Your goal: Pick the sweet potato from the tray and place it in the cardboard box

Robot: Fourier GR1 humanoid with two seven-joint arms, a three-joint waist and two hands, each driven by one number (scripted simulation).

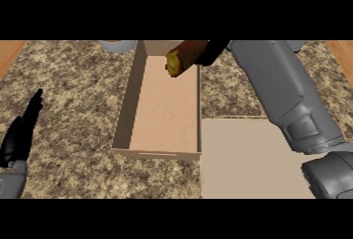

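The sweet potato, brown with a yellow cut end, hangs over the far right part of the cardboard box. My right hand is curled on its right side and holds it, with the grey forearm reaching up from the lower right. The box is long and open-topped, and its inside shows only bare floor. The beige tray lies right of the box's near end, with nothing showing on it. My left hand rests at the lower left edge, fingers straight and pointing up.
A grey round container stands just beyond the box's far left corner. Speckled stone counter spreads left of the box, with wooden strips at the far left and right corners.
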